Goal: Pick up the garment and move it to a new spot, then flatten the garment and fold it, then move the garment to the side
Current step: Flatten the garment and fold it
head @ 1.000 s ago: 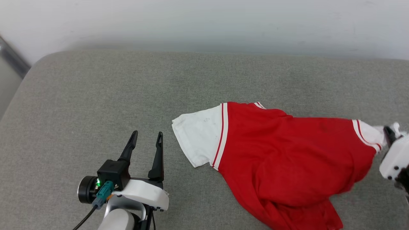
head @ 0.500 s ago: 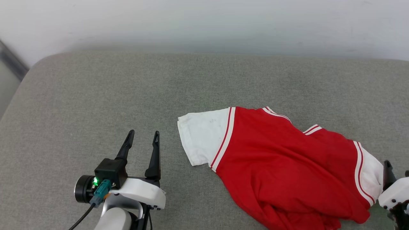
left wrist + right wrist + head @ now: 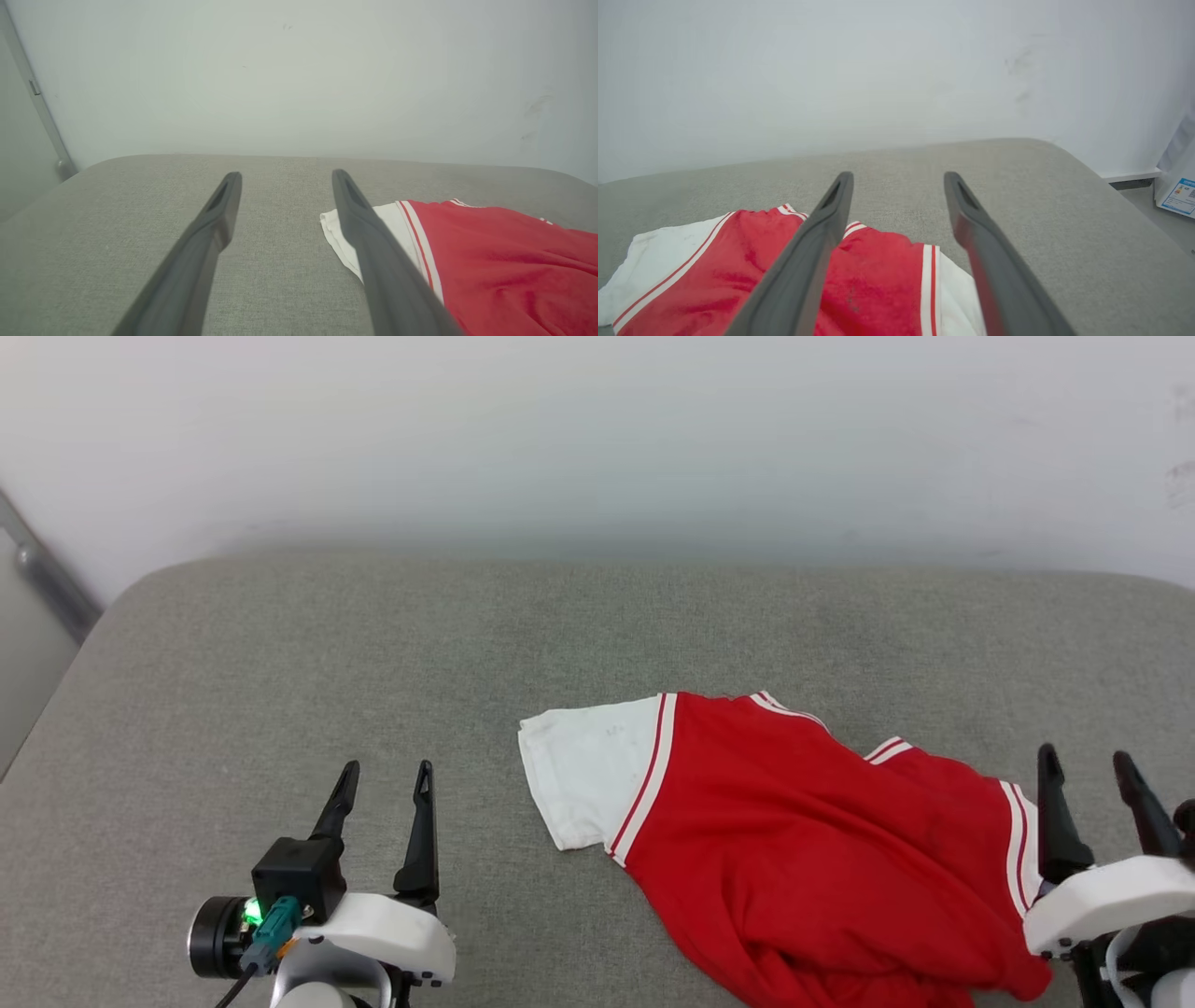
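The garment (image 3: pixel 803 859), red with white sleeves and red-and-white trim, lies rumpled on the grey cushion (image 3: pixel 280 663) at centre right. One white sleeve (image 3: pixel 579 770) spreads flat toward the left. In the left wrist view the garment (image 3: pixel 504 261) sits right of the fingers; in the right wrist view the garment (image 3: pixel 738 261) lies below and between them. My left gripper (image 3: pixel 383 782) stands open over bare cushion, left of the white sleeve. My right gripper (image 3: pixel 1088 763) is open at the garment's right end, raised, with nothing between its fingers.
A white wall (image 3: pixel 597 439) runs behind the cushion's far edge. A grey metal rail (image 3: pixel 47 579) slants at the left edge. The cushion's rounded right corner (image 3: pixel 1069 158) drops off to a floor with a white box (image 3: pixel 1178 191). Bare cushion spreads left and behind.
My right gripper has opened and let go of the garment's right sleeve, which dropped onto the cushion, then rose beside it. The camera tilted, shifting the whole picture down.
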Robot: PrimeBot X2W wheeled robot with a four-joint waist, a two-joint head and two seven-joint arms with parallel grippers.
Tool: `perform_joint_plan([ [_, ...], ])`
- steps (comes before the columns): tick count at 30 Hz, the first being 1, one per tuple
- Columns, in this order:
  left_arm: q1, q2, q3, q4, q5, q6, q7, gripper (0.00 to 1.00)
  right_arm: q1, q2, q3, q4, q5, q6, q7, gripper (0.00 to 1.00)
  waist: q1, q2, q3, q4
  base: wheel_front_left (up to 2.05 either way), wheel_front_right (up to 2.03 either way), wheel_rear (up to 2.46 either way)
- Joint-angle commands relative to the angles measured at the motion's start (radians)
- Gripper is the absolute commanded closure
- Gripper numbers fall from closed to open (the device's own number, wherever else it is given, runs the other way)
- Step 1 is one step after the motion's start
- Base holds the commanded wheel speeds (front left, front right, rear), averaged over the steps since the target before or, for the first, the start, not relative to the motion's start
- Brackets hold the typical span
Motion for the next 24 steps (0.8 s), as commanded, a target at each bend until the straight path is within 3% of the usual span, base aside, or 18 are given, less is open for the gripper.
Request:
perform_joint_plan([
  [1,0.013,0.009,0.005,-0.007,-0.005,0.004,0.003,0.00,0.027,0.004,0.017,-0.031,-0.004,0.000,-0.004,0.00,0.0000,0.0000,-0.016,0.000,0.00,0.00,0.00],
  [13,0.050,0.046,0.006,-0.037,-0.005,0.024,0.046,0.00,0.256,0.026,0.149,-0.284,-0.005,0.000,0.041,0.00,0.0000,0.0000,-0.046,-0.028,0.00,0.00,0.00],
  [17,-0.009,0.052,-0.021,-0.033,-0.009,-0.011,0.090,0.00,0.271,0.026,0.171,-0.316,0.016,0.000,0.065,0.00,0.0000,0.0000,-0.030,-0.044,0.00,0.00,0.00],
  [24,-0.259,0.088,-0.074,0.031,-0.029,-0.136,0.283,0.00,0.210,0.026,0.208,-0.341,0.028,0.000,0.078,0.00,0.0000,0.0000,0.053,-0.089,0.00,0.00,0.00],
])
